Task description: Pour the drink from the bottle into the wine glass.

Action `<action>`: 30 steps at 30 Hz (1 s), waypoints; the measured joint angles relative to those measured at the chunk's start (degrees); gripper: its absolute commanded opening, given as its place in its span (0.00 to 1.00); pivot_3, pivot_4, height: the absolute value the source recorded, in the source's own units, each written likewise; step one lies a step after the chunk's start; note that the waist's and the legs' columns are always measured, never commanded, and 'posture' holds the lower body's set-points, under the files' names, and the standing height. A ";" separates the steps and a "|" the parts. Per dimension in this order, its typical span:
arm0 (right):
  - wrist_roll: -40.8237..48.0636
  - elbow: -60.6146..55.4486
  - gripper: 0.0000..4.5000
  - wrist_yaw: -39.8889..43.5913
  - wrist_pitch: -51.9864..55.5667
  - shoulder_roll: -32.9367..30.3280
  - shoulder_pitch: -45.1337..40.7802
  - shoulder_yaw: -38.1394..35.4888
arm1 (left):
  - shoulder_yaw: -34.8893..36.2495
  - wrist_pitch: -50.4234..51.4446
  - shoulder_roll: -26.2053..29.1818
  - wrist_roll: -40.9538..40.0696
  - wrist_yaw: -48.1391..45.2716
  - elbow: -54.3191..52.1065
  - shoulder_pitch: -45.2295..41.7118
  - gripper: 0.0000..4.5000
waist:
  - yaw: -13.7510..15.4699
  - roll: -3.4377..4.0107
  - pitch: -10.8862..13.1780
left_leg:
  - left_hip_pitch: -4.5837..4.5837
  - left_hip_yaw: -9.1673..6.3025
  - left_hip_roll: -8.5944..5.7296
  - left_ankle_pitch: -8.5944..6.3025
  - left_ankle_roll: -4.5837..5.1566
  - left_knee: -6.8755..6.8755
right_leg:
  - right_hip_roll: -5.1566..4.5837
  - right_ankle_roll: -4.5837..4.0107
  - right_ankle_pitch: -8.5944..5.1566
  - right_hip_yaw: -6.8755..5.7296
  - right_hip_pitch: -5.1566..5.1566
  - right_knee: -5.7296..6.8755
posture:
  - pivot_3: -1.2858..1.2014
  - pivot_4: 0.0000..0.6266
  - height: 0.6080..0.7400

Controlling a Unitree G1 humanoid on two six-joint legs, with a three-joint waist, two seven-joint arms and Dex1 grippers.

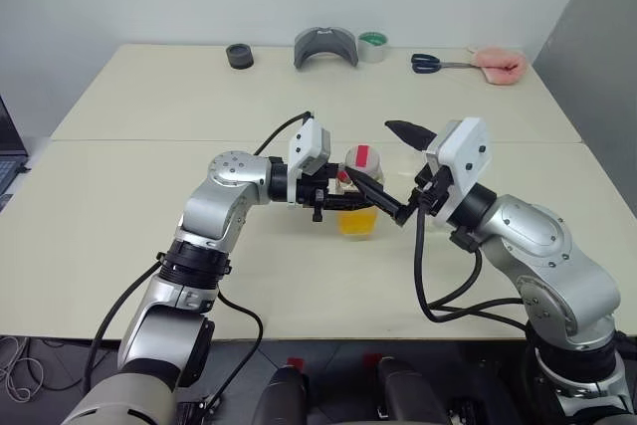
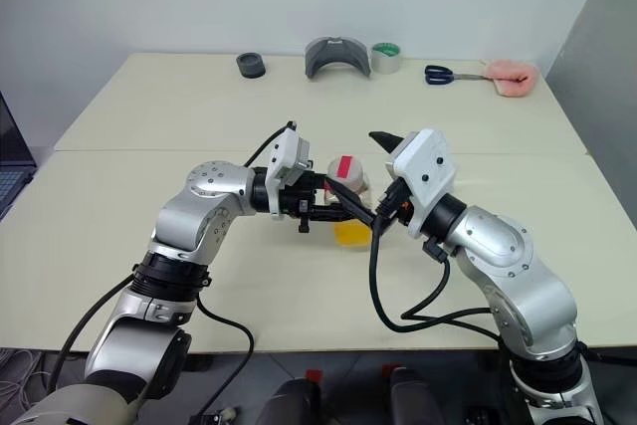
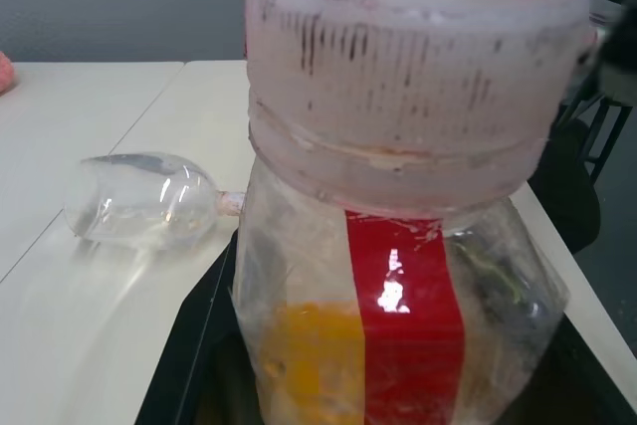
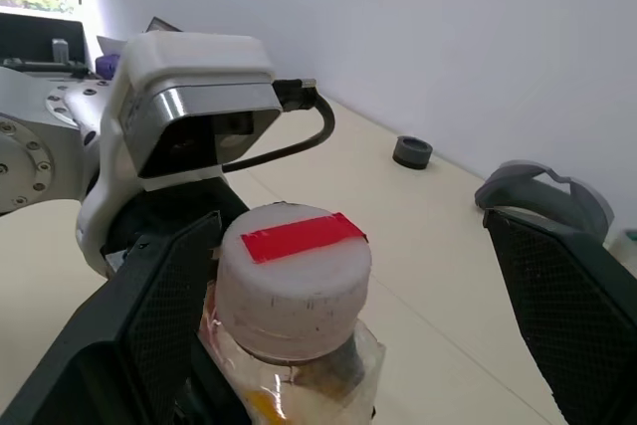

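The left claw [image 1: 343, 196] is closed tight on the bottle [image 1: 359, 204], which stands straight up near the middle of the bench [image 1: 149, 126], cap [image 4: 294, 281] on top. The right claw [image 4: 348, 276] is wide open around the cap, holding nothing. The wine glass [image 3: 144, 201] lies on its side on the bench.

You see clear bottle [image 4: 299, 335] with white cap [image 4: 295, 281], red strip across top, red stripe down side. Drink [image 1: 358, 219] orange-yellow. Wine glass [image 3: 144, 200] clear. Gripper fingers [image 4: 164, 311] black, textured. Table [image 1: 149, 136] pale cream. Scissors [image 1: 430, 64] blue-handled.
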 measured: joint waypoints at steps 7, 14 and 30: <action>-0.06 -0.04 1.00 0.15 -0.09 -0.31 0.94 -0.01 | -0.13 0.01 -0.01 0.03 0.02 0.12 0.00 0.40 | 0.01 0.00 0.00 | 0.00 0.01 0.00 0.00 0.00 0.00 | 0.00 0.00 0.00 0.00 0.00 0.00 | 0.52 0.24 1.00; 0.13 -0.24 1.00 0.36 0.09 -0.88 1.36 -0.25 | -0.66 0.01 0.00 0.03 0.02 0.32 -0.01 0.40 | 0.00 0.00 0.00 | 0.00 0.00 0.00 0.00 0.00 0.00 | 0.00 0.00 0.00 0.00 0.00 0.00 | 0.52 0.24 1.00; 3.32 -1.99 1.00 0.40 1.57 -1.95 2.56 -2.85 | -1.07 0.00 0.08 0.03 0.10 0.32 -0.01 0.40 | 0.01 0.00 0.00 | 0.00 0.01 0.00 0.00 0.00 0.00 | 0.00 0.00 0.00 0.01 0.00 0.00 | 0.52 0.24 1.00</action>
